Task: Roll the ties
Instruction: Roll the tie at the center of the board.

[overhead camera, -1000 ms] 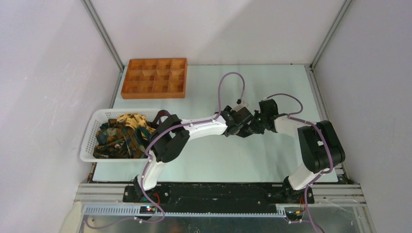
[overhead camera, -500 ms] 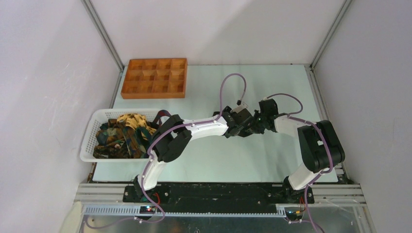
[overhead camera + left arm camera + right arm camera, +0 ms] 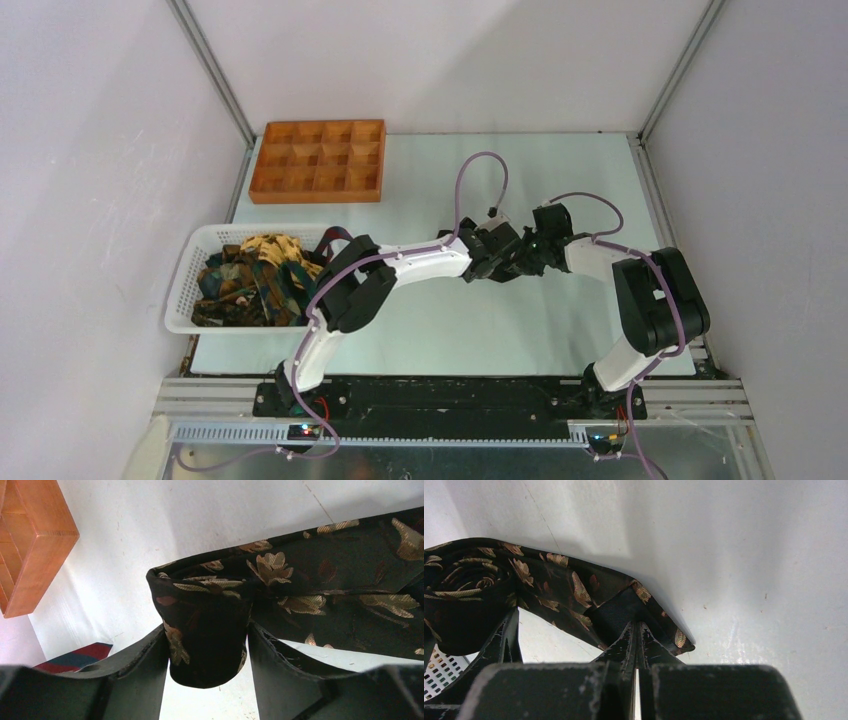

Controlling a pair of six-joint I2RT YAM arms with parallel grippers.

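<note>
Tie roll (image 3: pixel 200 600) between opening fingers of left pincer (image 3: pixel 206 630), tail (image 3: pixel 574 592) pinched in shut right pincer (image 3: pixel 636 628).

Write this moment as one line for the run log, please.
left tool: opens around rolled part of tie | right tool: pinches tie's free end | other ties: in white mesh basket

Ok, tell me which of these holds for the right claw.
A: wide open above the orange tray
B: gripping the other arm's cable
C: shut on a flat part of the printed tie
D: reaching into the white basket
C: in its own wrist view the right claw has its fingers pressed together, pinching a flat part of the tie near its end.
</note>
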